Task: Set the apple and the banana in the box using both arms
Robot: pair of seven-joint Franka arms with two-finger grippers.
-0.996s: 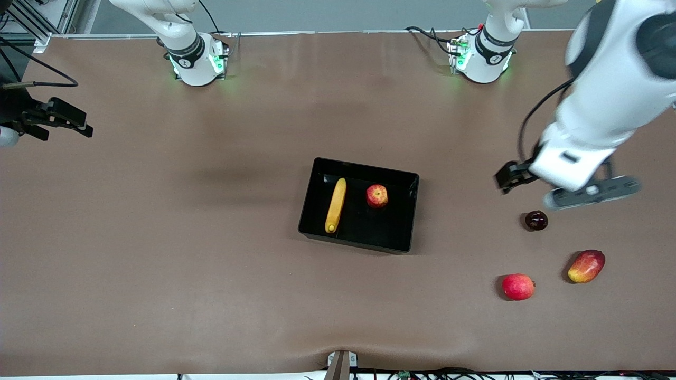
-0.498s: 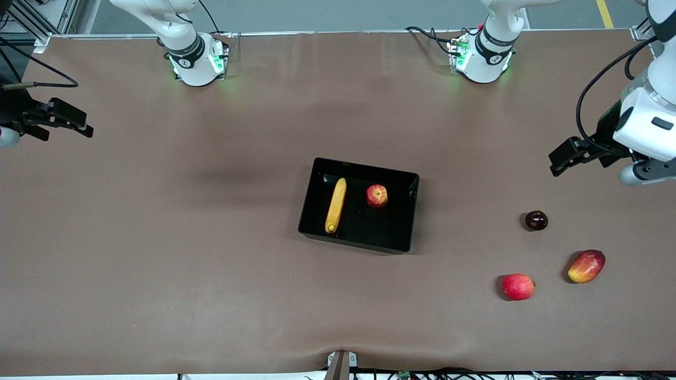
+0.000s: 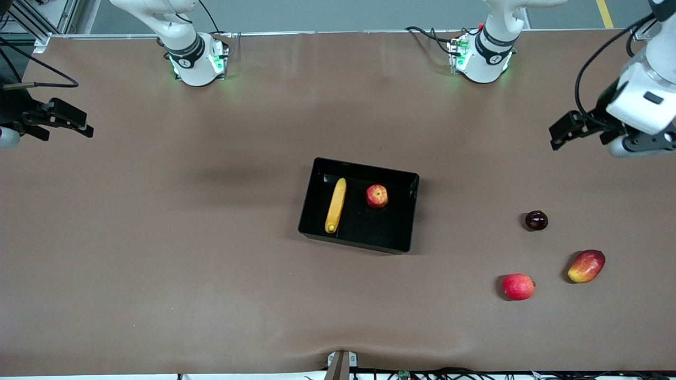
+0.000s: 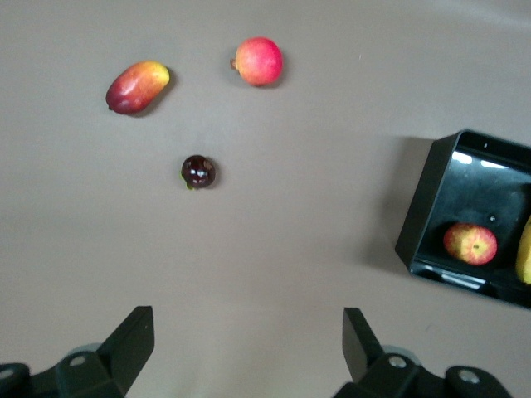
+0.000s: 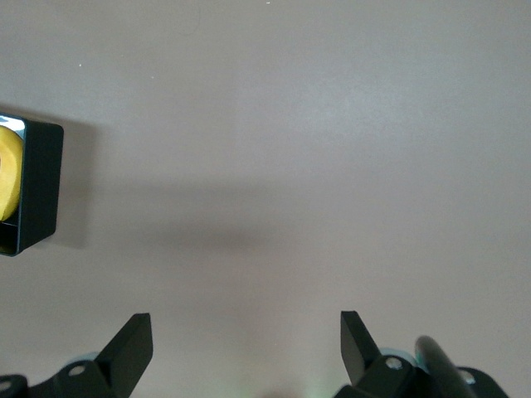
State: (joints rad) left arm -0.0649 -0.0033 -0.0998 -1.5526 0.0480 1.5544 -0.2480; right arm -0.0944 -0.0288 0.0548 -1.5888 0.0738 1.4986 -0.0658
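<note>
So the banana (image 3: pixel 336 205) and apple (image 3: pixel 377 196) are sitting in the box (image 3: pixel 406 211), while the left gripper (image 4: pixel 247 348) and right gripper (image 5: pixel 246 348) are hanging wide open and empty over the table's two ends.

- From my station I see the left arm (image 3: pixel 641 100) pulling away from the middle of the table: a second ago its wrist hung over the dark round fruit (image 3: pixel 536 220); now it sits out at its own end of the table, nearer the bases' edge.
- The left gripper (image 3: pixel 564 130) has travelled with it, from just above that dark fruit to bare table (image 3: pixel 158 237) well apart from it, and it has risen a little more in the last half second.
- Its fingers (image 4: pixel 129 344) stand spread wide and empty.
</note>
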